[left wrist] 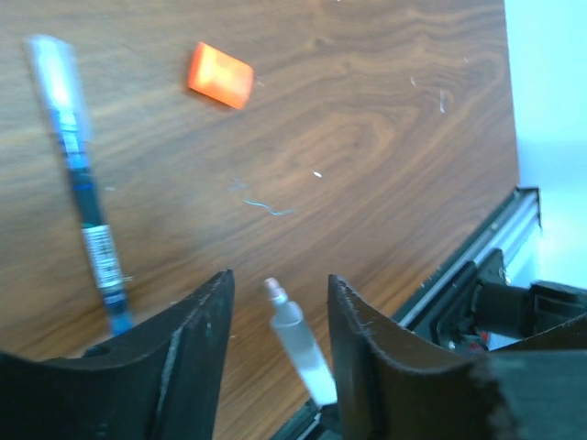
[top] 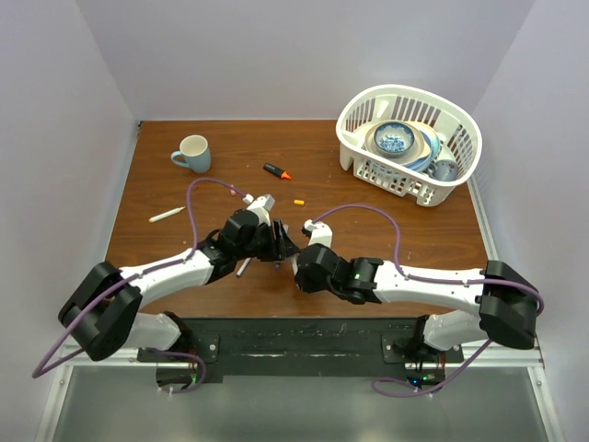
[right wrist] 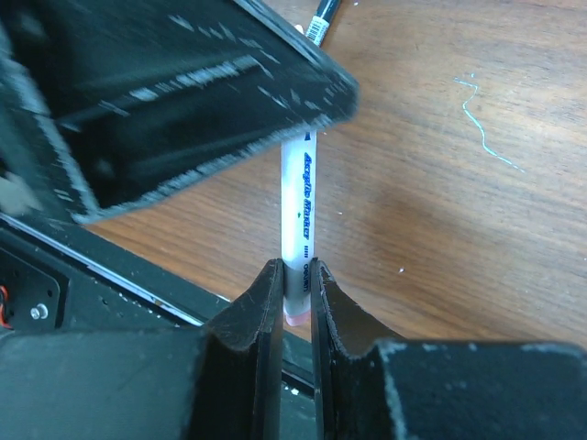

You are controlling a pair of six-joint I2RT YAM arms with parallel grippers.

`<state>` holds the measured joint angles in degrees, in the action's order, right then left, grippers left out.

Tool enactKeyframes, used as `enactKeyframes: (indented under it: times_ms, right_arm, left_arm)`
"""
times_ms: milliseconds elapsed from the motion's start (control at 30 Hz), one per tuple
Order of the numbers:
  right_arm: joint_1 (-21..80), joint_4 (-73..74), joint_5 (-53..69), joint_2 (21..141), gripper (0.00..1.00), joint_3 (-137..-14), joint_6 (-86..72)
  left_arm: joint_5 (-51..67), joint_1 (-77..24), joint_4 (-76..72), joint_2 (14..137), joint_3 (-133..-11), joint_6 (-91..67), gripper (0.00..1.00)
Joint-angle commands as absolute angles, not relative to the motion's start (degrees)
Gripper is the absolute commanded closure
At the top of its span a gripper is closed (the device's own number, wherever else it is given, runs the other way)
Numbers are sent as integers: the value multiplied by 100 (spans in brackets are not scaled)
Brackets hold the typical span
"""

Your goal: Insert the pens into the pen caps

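right jaws: clamped on white pen (right wrist: pixel 304 197)
left jaws: apart around its tip
step: handover, I reckon
next: left pinches it squarely

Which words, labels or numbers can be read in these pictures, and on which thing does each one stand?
"Acrylic Marker": blue print along the white pen clamped in the right gripper.
Smaller marks below it on the same barrel: too small to read.
White label on the blue pen: blurred, not readable.
Striped label on the dark pen: too small to read.
I see no other text.
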<state>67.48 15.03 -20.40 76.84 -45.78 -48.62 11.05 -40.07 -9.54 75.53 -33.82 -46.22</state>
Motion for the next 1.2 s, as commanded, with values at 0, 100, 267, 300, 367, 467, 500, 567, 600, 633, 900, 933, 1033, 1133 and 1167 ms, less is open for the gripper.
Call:
enactKeyframes:
  times_ms: [0, 100, 267, 300, 367, 467, 500, 567, 600, 633, 900, 933, 1033, 1133, 1167]
  right_arm:
    - [6785, 1380, -2452, 7567, 100, -4878, -4974]
    - [6794, 1380, -2531, 7550, 100, -4904, -5010]
    - [6803, 1397, -2417, 7454, 83, -4904, -4940]
    - [6811, 1415, -2391, 7401, 77, -4852, -4931]
    - [6803, 1310, -2303, 7060, 63, -4546, -4974]
    - [6803, 758, -2013, 6533, 53, -3930, -5053]
    - [6794, 538, -1960, 6408, 53, -3790, -5036]
    - [6794, 177, -1864, 6215, 56, -3561, -4975]
    - [6794, 97, -1811, 6188, 59, -3533, -4949]
    - [6794, 18, -1776, 6170, 60, -3490, -4931]
    - [6794, -536, -1494, 5994, 76, -3314, -5062]
    - [6794, -562, -1485, 5977, 82, -3287, -5080]
    - [6794, -249, -1738, 5889, 100, -3357, -5203]
    - [6803, 470, -2134, 5862, 100, -3620, -5291]
    - [6794, 649, -2223, 5836, 100, -3682, -5343]
  left_arm:
    - [1476, -4183, -1643, 7778, -3314, -4825, 57]
    - [1634, -4254, -1810, 7787, -3252, -4930, 76]
    - [1977, -4254, -1933, 7568, -3208, -5027, 100]
    - [2030, -4271, -1942, 7515, -3225, -5010, 100]
    - [2144, -4263, -1969, 7296, -3217, -4922, 100]
    - [2267, -4263, -2030, 6988, -3182, -4887, 100]
    - [2285, -4263, -2013, 6874, -3182, -4904, 100]
    - [2338, -4254, -2013, 6777, -3190, -4948, 100]
    - [2364, -4263, -2030, 6698, -3190, -4966, 100]
    - [2425, -4263, -2109, 6654, -3182, -5027, 100]
    - [2461, -4263, -2540, 6504, -3155, -5142, 100]
    - [2417, -4254, -2601, 6478, -3164, -5124, 100]
    - [2207, -4254, -2418, 6416, -3242, -5028, 99]
    - [1681, -4254, -1532, 6337, -3584, -4721, 54]
    - [1470, -4245, -1242, 6320, -3690, -4659, 44]
